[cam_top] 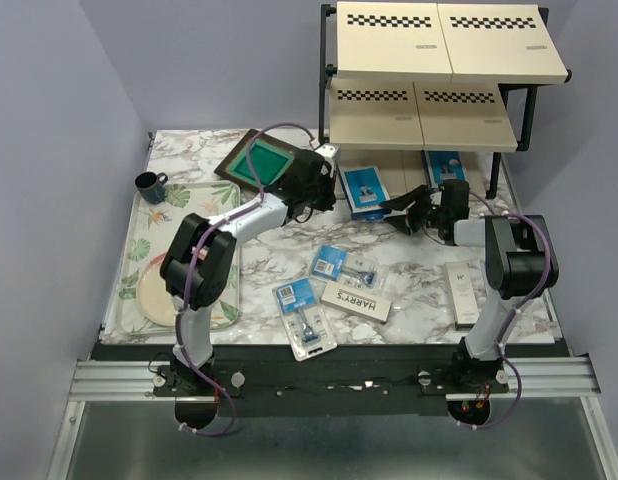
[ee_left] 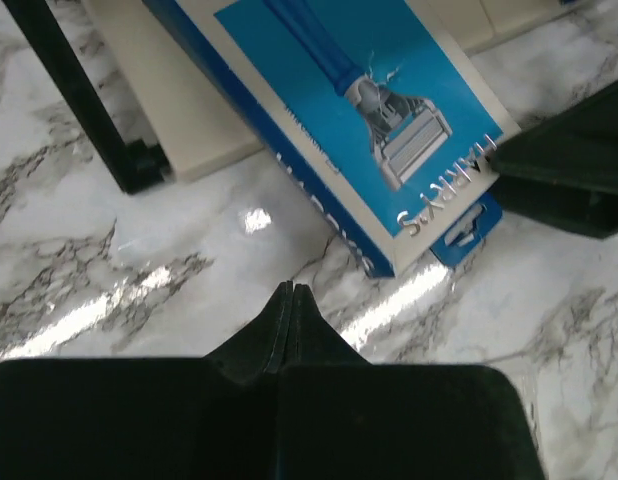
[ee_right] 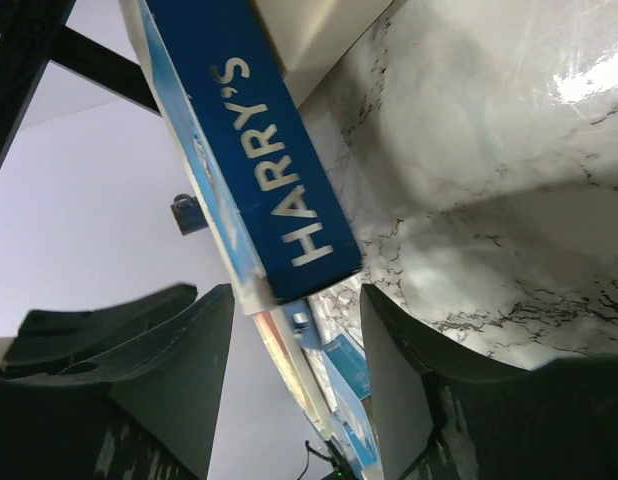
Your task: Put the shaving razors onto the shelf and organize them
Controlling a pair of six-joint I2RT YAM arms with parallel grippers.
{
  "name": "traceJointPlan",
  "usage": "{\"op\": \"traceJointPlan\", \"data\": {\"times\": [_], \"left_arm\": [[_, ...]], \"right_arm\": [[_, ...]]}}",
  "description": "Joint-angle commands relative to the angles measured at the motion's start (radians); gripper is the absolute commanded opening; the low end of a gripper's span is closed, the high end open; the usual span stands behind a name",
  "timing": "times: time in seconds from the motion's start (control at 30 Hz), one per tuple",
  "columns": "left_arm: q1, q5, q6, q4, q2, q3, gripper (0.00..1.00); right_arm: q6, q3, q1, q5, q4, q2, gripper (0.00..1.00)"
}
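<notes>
Holding left gripper [ee_left: 292, 292] pinched shut on nothing, tips low over marble table [ee_left: 109, 270], just short of dark-blue razor box [ee_left: 339, 110] (likely parked clear so as not to block it). Bracketing that box's end with right gripper [ee_right: 295, 292], jaws parted, not visibly pressing. Resting box partly over bottom board of shelf [cam_top: 449, 45], apparently for sliding in; leaving clear blister packs [cam_top: 329, 263] well apart

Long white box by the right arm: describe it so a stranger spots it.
On the marble table, go to the near right corner. The long white box lies there alone, pointing towards the black-framed shelf. Its twin lies slanted mid-table among clear blister packs.
</notes>
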Motion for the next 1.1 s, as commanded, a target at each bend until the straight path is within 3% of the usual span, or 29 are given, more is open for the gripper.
{"op": "traceJointPlan", "data": {"times": [0.0, 0.1, 0.13, 0.27, 0.5, 1.07], "left_arm": [[-0.007, -0.16, -0.074, 0.037, 0.109, 0.058, 0.0], [0.016, -0.156, -0.218, 0.065, 0.125, 0.03, 0.0], [0.025, -0.074, -0.296, 0.094, 0.119, -0.012, 0.0], [0.059, 0.036, -0.436, 0.229, 0.131, -0.063, 0.0], [0.071, 0.128, -0.617, 0.364, 0.22, -0.022, 0.0], [0.071, 0.148, -0.739, 0.415, 0.377, 0.145, 0.0]], "right_arm": [[-0.036, 0.015, -0.002, 0.018, -0.019, 0.017, 0.6], [-0.036, 0.017, -0.002, 0.015, -0.013, 0.022, 0.59], [-0.034, 0.015, -0.002, 0.016, -0.015, 0.021, 0.58], [-0.037, 0.014, -0.002, 0.015, -0.015, 0.021, 0.58], [-0.059, 0.032, 0.008, 0.018, -0.025, 0.044, 0.58], [-0.096, 0.098, 0.07, 0.019, -0.067, 0.079, 0.57]]}}
